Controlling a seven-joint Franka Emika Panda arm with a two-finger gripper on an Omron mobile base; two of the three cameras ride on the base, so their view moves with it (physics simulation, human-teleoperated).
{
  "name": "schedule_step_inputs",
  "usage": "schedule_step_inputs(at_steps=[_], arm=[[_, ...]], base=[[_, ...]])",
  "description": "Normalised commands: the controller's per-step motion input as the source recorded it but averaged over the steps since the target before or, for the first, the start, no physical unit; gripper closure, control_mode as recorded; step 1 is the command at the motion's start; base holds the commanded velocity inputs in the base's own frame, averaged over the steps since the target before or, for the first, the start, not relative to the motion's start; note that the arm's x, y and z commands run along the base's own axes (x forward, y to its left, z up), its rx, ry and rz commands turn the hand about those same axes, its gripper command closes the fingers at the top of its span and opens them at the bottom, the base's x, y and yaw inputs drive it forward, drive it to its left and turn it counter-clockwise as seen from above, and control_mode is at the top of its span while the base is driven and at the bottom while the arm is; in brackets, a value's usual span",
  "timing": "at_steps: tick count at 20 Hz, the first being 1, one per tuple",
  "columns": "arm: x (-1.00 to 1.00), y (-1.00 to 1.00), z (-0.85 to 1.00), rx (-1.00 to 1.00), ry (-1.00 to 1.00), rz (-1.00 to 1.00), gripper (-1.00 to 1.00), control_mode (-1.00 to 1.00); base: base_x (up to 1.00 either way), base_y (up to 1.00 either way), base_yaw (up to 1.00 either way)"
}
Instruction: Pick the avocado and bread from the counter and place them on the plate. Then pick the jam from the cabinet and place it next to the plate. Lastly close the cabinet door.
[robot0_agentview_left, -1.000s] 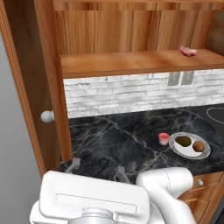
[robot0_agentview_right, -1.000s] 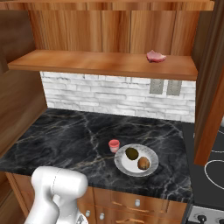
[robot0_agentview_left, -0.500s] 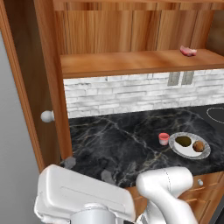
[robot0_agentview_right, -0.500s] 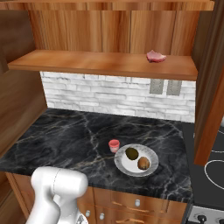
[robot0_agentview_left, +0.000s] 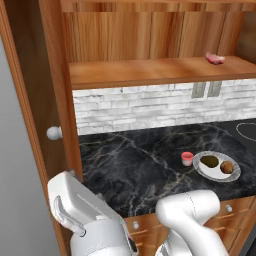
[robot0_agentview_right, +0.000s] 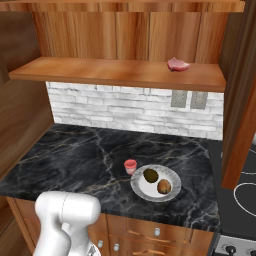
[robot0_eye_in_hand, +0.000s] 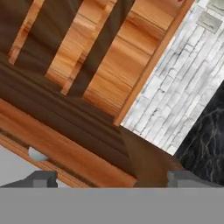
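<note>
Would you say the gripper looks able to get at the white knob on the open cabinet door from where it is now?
Probably yes. In the hand view the open gripper faces the cabinet door, and the knob sits just above one finger with nothing between them.

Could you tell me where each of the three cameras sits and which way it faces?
Left base view: behind the arm's left, looking forward and down at the counter and open cabinet door; the white arm rises at lower right.
Right base view: behind the arm's right, facing the plate and jam; arm at lower left.
Hand view: on the hand, rolled, facing the cabinet door; the open gripper shows its fingertips.
Both base views share the plate, jam and counter.
</note>
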Motion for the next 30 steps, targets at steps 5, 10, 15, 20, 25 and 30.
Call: schedule_step_inputs(at_steps=[5,10,15,20,25,30], arm=[[0.34,0.26,-0.70,0.25,0.00,0.22,-1.00,-1.00],[0.42,0.25,-0.40,0.18,0.00,0.14,-1.00,-1.00],[0.44,0.11,-0.06,0.16,-0.04,0.09,-1.00,-1.00],[0.32,0.30,-0.01,0.13,-0.07,0.08,-1.00,-1.00],[0.32,0.37,-0.11,0.12,-0.06,0.06,-1.00,-1.00],[0.28,0.19,-0.03,0.09,-0.06,0.02,-1.00,-1.00]], base=[[0.00,0.00,0.00],[0.00,0.00,0.00],[0.00,0.00,0.00],[0.00,0.00,0.00],[0.00,0.00,0.00],[0.00,0.00,0.00]])
